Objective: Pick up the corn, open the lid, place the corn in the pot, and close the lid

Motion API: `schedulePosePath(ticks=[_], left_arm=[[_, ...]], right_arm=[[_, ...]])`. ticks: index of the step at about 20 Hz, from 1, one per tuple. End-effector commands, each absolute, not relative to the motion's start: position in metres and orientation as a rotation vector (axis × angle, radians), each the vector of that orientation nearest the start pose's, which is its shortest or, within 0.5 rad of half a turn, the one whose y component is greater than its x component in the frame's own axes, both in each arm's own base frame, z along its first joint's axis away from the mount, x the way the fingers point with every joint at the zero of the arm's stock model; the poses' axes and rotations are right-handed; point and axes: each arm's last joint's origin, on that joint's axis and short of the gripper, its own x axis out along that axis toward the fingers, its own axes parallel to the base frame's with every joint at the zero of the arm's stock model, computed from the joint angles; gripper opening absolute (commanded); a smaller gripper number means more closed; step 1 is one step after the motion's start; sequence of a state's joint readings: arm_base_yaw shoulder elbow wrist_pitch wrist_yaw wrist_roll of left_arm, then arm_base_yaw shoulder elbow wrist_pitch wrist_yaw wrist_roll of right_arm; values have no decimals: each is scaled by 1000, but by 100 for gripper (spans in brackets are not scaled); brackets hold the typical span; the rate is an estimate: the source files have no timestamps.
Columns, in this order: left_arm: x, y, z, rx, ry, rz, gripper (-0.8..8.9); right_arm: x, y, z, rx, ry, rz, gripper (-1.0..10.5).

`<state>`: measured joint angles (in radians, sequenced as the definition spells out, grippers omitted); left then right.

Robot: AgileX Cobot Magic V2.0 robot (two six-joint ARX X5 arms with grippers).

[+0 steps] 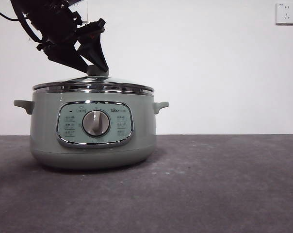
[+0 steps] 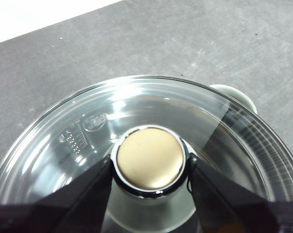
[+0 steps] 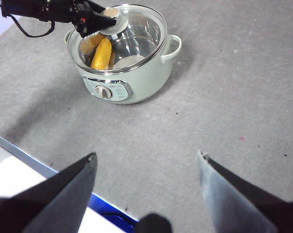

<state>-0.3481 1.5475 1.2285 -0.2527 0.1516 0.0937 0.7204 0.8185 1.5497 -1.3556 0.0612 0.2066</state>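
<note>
The left gripper (image 2: 149, 170) sits directly over the pot (image 1: 93, 131), jaws clamped either side of the knob of the lid (image 3: 137, 34), the corn (image 3: 101, 53) already inside, while the right gripper (image 3: 146, 162) hangs well apart, jaws spread wide.

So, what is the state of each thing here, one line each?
lid: on the pot, closed.
pot: upright, covered.
corn: inside the pot, under the lid.
left gripper: shut on the lid's knob.
right gripper: open, empty, away from the pot.
</note>
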Motion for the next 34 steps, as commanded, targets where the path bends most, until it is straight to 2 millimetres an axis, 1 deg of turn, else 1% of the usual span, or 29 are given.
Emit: schedulePosePath(ticks=[1,7,12,13,15,16,20,22,24,26,28,31,34], left_arm=[[325,-121,284,185,579,-483,-6],[326,-121,285,189,565,-483,-6],[321,-119,279,169,655,-476,13],[321,-119,278,165,660,-474,92],[321,-120,279,132,662,-492,387],[320,-120,281,116,661,-517,444],[316,-119,291,99,634,-537,441],[310,-117,300,98,617,-537,441],[300,-114,311,97,604,-538,441],[286,-109,324,96,601,-539,441],[263,-102,340,81,608,-575,441],[218,-90,363,-19,651,-703,440],[179,-78,378,-51,655,-773,440]], right_arm=[[46,38,445,-53,681,560,346],[46,38,445,-53,681,560,346],[46,38,445,-53,681,560,346],[46,38,445,-53,681,560,346],[46,38,445,-53,681,560,346],[46,38,445,-53,681,560,347],[46,38,445,-53,681,561,347],[46,38,445,-53,681,561,347],[46,38,445,-55,681,562,346],[46,38,444,-60,680,563,347],[47,39,444,-64,681,564,346],[47,39,444,-76,679,569,347],[47,39,444,-88,677,584,346]])
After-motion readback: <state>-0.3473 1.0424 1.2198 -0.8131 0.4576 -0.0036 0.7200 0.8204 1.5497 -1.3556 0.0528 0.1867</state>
